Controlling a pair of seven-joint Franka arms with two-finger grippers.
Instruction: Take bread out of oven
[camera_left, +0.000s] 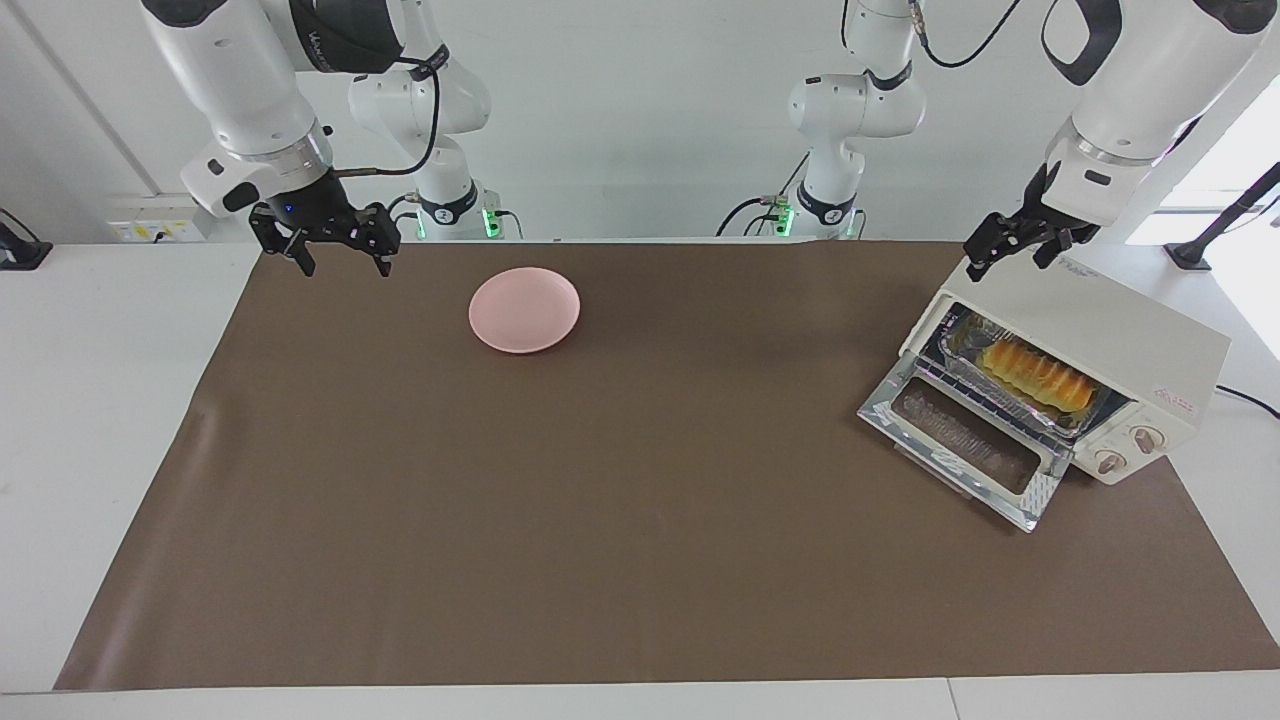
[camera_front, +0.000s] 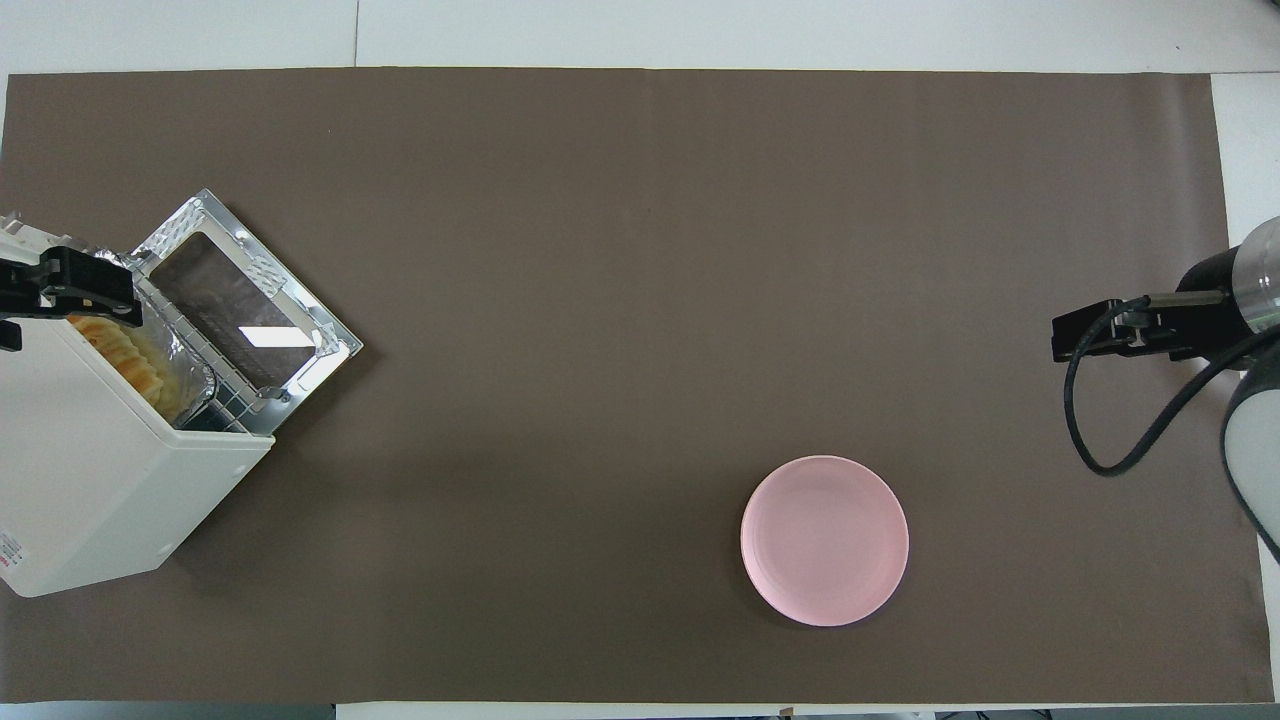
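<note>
while the brown mat (camera_left: 600, 500) covering most of my counter (camera_left: 100, 400) lies bare through its middle, the real work of this job hasn't started as far as i can see. i start with the oven (camera_left: 1100, 340), the biggest thing on the counter, sitting at the left arm's end with its glass door (camera_left: 960, 445) already dropped flat onto the mat, so the opening step is done and i don't need to touch the handle. inside, on the wire rack, sits the crinkled foil tray (camera_left: 965, 365), and the bread (camera_left: 1035, 375) lies in that tray, golden and ridged, wholly within the oven mouth and not lifted at all. that's the part left: get in through the open front, take hold of the loaf, and bring it out. the pink plate (camera_left: 524, 309) rests toward the right arm's end, close to the robots' edge of the mat, and nothing is on it; i'd judge it the likely landing spot, though nothing in the task says so. my left gripper (camera_left: 1015, 248) hangs over the front of the oven, fingers spread and carrying nothing, above the casing and not in front of the opening, so it has to come round and down before it can reach the loaf. my right gripper (camera_left: 335, 248) waits over the mat's corner beside the plate, fingers apart and empty. so i'd call it early: door open, bread not yet grasped.
</note>
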